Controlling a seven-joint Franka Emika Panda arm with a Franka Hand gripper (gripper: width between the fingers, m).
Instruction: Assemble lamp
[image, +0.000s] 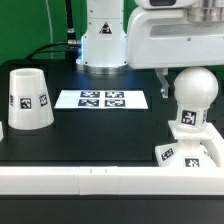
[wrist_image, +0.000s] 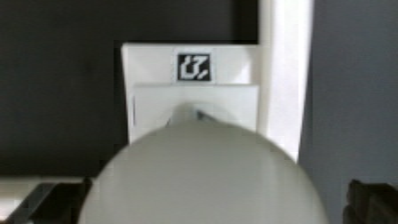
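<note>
1. The lamp bulb (image: 193, 92) is seen standing upright on the lamp base (image: 170, 154), at the exterior view's right and near the front of the black table (image: 100, 135)
2. The base is set against the white rail (image: 80, 180) that borders the table's front edge, and square tags are shown on its sides
3. The lamp shade (image: 29, 100) is stood wide end down at the exterior view's left, well apart from the bulb and the base
4. The marker board (image: 100, 99) is laid flat on the table between the shade and the bulb, nearer the robot arm (image: 103, 40)
5. In the wrist view the gripper (wrist_image: 210, 202) is held directly above the bulb (wrist_image: 205, 170); the bulb's rounded top is seen large and close, and the base (wrist_image: 178, 85) with one tag is seen beyond it
6. The dark fingers (wrist_image: 54, 203) are spread wide, one to each side of the bulb; whether they touch it cannot be told
</note>
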